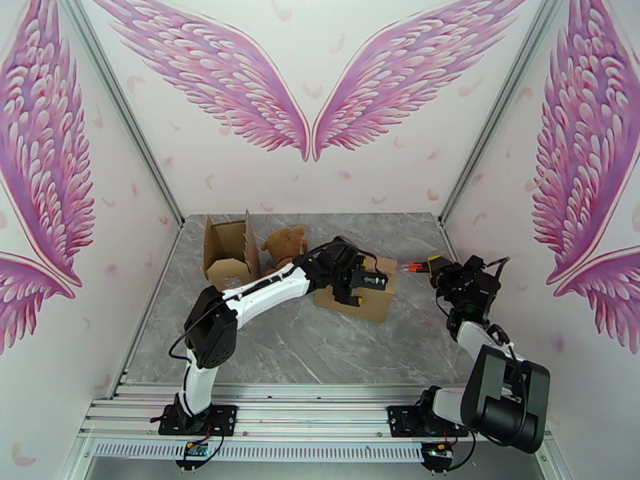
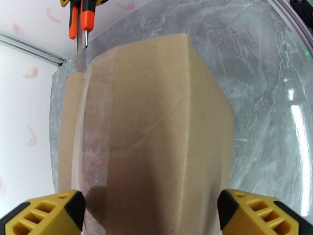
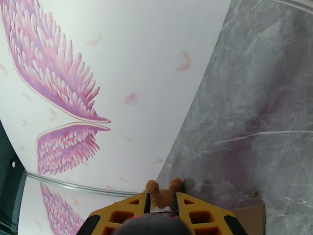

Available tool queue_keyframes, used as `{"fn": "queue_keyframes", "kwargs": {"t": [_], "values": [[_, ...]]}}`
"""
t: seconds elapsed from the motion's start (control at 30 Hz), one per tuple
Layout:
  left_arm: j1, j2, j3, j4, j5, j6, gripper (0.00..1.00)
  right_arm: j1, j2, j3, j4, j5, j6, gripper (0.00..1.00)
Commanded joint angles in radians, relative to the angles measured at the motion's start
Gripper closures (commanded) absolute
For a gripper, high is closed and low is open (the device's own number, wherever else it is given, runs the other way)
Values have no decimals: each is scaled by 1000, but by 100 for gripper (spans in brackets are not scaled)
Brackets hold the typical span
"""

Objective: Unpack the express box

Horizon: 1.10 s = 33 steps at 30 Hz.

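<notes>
1. Nearest, on the grey marble counter (image 1: 304, 346) just ahead of the two arm bases: bare stone.
2. Mid-counter, a little right of centre: sealed cardboard box (image 1: 373, 304), lying flat, long side running left to right in the top view.
3. Over the box's left end: left gripper (image 2: 150, 216), jaws spread wide. One yellow fingertip (image 2: 51, 214) at each side of the cardboard. Pressing on it or only just beside it, impossible to tell.
4. Along the box top, lengthwise: clear tape strip (image 2: 96, 130), left of the middle in the left wrist view, from the gripper end to the far end.
5. At the far end of that strip: orange-handled utility knife (image 2: 82, 32), blade pointing down at the box edge, tip touching it or just off it.
6. Clamped on the knife handle: right gripper (image 3: 160, 201), jaws nearly together, just right of the box in the top view, near the right wall.
7. Farther back and to the left: brown teddy bear (image 1: 286, 246), sitting on the counter apart from the sealed box.
8. Just beside the bear, further left: open cardboard carton (image 1: 228, 251), flaps standing up.
9. Behind everything: white back wall (image 1: 312, 186) painted with pink wings.
</notes>
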Motion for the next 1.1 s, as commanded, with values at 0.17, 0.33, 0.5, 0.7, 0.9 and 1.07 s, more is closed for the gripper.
{"fn": "queue_keyframes", "kwargs": {"t": [0.17,0.33,0.5,0.7,0.9,1.07], "values": [[10,-15,21,-47,3,8,7,-9,-1,10,31,-25,5,98],[9,-31,-5,-44,2,3,7,-21,-48,9,-20,26,-20,98],[6,-46,-18,-21,-2,-7,7,-25,-59,18,-49,47,-33,98],[0,-51,-21,-1,-8,-15,7,-28,-34,21,-42,46,-27,97],[-2,-49,-25,5,-11,-15,7,-28,12,26,44,6,19,97],[-2,-46,-27,5,-12,-16,7,-28,28,31,67,-11,31,97]]}}
